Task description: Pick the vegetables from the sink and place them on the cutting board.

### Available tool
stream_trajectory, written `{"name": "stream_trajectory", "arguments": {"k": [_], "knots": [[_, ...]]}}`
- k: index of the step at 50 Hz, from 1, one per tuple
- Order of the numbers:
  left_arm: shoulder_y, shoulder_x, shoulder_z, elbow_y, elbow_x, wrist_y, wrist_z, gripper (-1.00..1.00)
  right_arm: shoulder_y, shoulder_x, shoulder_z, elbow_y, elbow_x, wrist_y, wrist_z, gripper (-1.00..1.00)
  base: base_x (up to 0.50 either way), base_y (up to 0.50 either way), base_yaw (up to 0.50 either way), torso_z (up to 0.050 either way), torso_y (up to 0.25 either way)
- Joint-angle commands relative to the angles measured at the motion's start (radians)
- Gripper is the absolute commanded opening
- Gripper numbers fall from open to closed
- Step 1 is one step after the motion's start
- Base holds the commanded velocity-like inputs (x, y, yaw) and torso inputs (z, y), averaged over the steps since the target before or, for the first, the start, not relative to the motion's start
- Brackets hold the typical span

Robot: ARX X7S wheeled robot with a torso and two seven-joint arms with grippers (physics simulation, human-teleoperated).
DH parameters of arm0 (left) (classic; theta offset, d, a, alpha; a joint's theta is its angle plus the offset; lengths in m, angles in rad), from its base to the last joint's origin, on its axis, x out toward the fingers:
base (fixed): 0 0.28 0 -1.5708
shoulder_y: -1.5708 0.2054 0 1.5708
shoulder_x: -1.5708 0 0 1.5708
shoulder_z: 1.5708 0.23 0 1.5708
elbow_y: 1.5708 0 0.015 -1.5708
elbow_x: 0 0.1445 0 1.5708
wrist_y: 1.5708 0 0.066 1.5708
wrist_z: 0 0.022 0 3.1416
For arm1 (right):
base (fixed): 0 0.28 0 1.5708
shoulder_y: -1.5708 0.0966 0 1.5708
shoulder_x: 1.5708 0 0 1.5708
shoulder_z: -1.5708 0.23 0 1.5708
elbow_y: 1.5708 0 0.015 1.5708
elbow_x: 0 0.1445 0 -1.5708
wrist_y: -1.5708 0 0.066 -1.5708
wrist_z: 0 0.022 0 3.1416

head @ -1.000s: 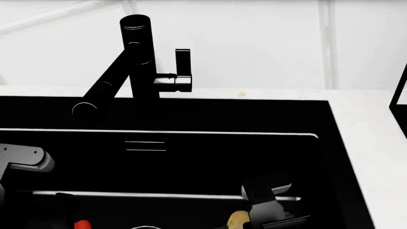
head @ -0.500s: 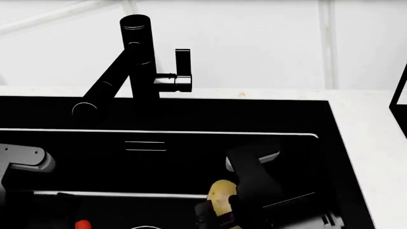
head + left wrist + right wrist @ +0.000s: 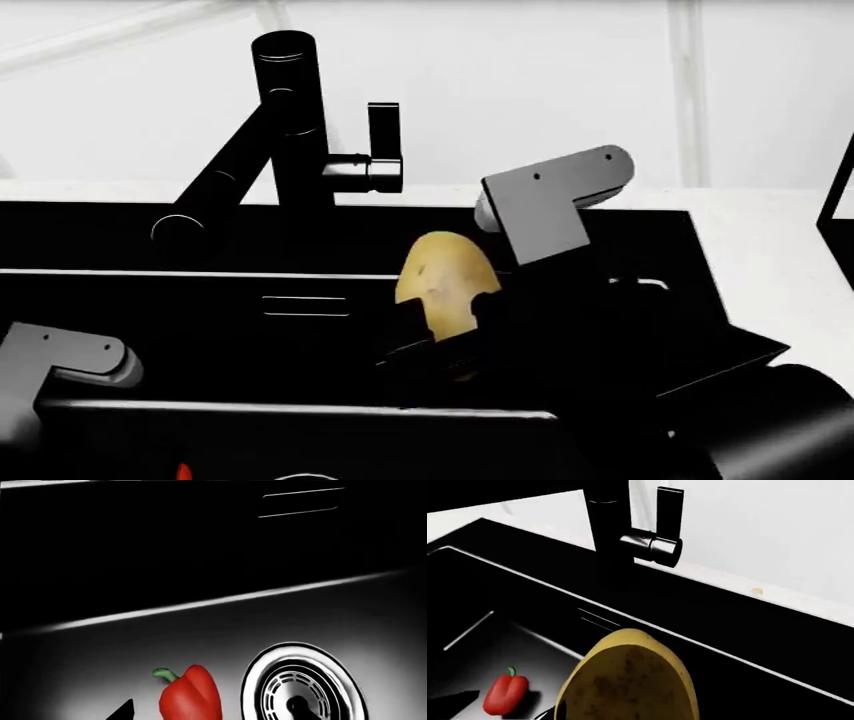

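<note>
Here the sink (image 3: 694,300) is a deep rectangular basin of glossy black, its walls almost featureless apart from thin white highlights along the edges and a slim overflow slot in the back wall. The faucet (image 3: 287,120) rises at the upper left of the head view as a smooth black cylinder with a jointed angular spout and a flat lever handle. In the left wrist view the basin floor shades from black to a soft grey sheen, and a round drain (image 3: 303,685) with a bright ring and slotted grate sits at the lower right.

The right gripper (image 3: 461,345), black and boxy with a grey bracket above it, is closed around the potato (image 3: 447,285) at the centre of the head view, holding it clear of the basin floor. The potato is a tan-yellow oval, matte, with faint brown specks, its rounded end pointing up.

The red bell pepper (image 3: 191,695) lies on the sink floor just beside the drain, glossy, with a curled green stem.

The left gripper is only partly seen at the lower left; I cannot tell how far it is open.
</note>
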Motion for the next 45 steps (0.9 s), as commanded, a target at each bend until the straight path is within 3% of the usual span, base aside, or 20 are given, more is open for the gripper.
{"name": "stream_trajectory", "arguments": {"k": [1,7,17,45], "knots": [[-0.020,0.021,0.093,-0.095,0.065,0.053,0.017,1.00,0.044,0.020,0.096,-0.133,0.080,0.072,0.072,-1.00,0.00,0.00,0.00,0.000,0.000],[-0.039,0.041,0.125,-0.146,0.081,0.077,0.038,1.00,0.123,0.025,0.187,-0.163,0.104,0.086,0.129,-1.00,0.00,0.00,0.00,0.000,0.000],[-0.079,0.070,0.229,-0.325,0.174,0.177,0.077,1.00,0.147,0.077,0.224,-0.166,0.344,0.086,0.315,-1.00,0.00,0.00,0.00,0.000,0.000],[-0.157,0.181,0.352,-0.683,0.293,0.351,0.136,1.00,0.105,0.109,0.202,-0.154,0.429,0.038,0.360,-1.00,0.00,0.00,0.00,0.000,0.000]]}}
